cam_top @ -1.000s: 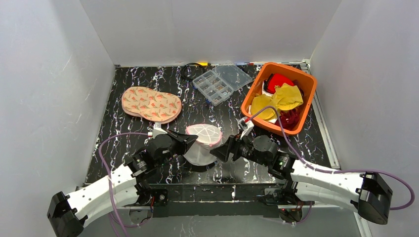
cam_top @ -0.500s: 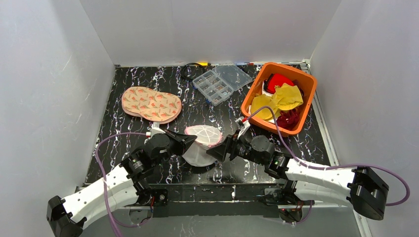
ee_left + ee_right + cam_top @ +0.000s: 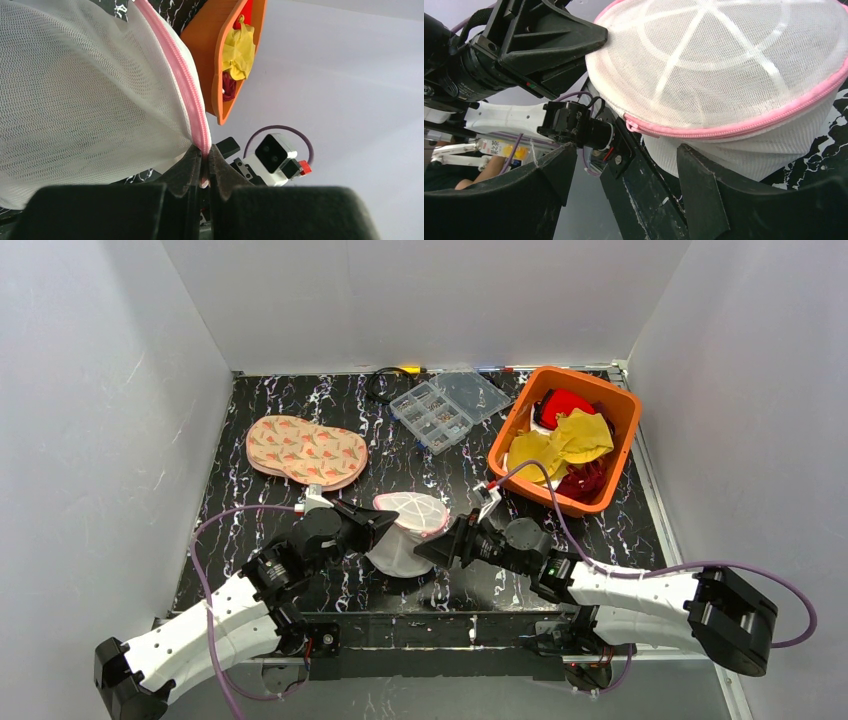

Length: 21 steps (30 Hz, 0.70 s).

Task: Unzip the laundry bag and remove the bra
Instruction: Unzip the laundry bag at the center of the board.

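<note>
The laundry bag (image 3: 410,530), a white mesh dome with a pink zip rim, stands tilted near the table's front edge with its ribbed flat face up. My left gripper (image 3: 384,523) is at its left side. In the left wrist view that gripper (image 3: 205,154) is shut on the pink zip rim (image 3: 192,107). My right gripper (image 3: 430,546) sits at the bag's right, open. In the right wrist view it (image 3: 624,152) gapes below the bag (image 3: 724,65), with one finger (image 3: 696,175) against the lower mesh wall. The bra lies at back left.
The peach patterned padded bra (image 3: 305,451) lies at back left. A clear compartment box (image 3: 447,405) sits at back centre. An orange bin (image 3: 620,415) of yellow and red cloths stands at back right. The table's front edge (image 3: 440,618) is just in front of the bag.
My right gripper has slid left, closer to the bag. The bag has shifted slightly left at about the same tilt. The left gripper keeps its hold on the rim.
</note>
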Each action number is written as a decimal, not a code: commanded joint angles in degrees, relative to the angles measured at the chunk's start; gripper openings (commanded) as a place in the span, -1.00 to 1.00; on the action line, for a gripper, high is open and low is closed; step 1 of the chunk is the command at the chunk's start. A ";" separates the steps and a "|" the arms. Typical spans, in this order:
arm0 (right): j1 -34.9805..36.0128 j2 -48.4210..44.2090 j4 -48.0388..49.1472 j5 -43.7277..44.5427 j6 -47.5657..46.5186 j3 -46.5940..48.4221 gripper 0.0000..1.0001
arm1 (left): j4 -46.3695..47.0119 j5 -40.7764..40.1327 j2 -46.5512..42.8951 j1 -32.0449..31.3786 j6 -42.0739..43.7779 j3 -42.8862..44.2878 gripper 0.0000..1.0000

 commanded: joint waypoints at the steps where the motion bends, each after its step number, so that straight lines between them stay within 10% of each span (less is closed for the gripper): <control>1: 0.34 0.19 8.07 0.92 2.74 -1.33 0.61 | 0.10 -1.06 -0.44 -0.14 0.83 2.97 -1.00; 21: 0.35 3.51 13.34 1.79 3.75 -0.07 0.37 | 0.14 -0.96 -1.28 -0.14 0.68 2.21 -1.00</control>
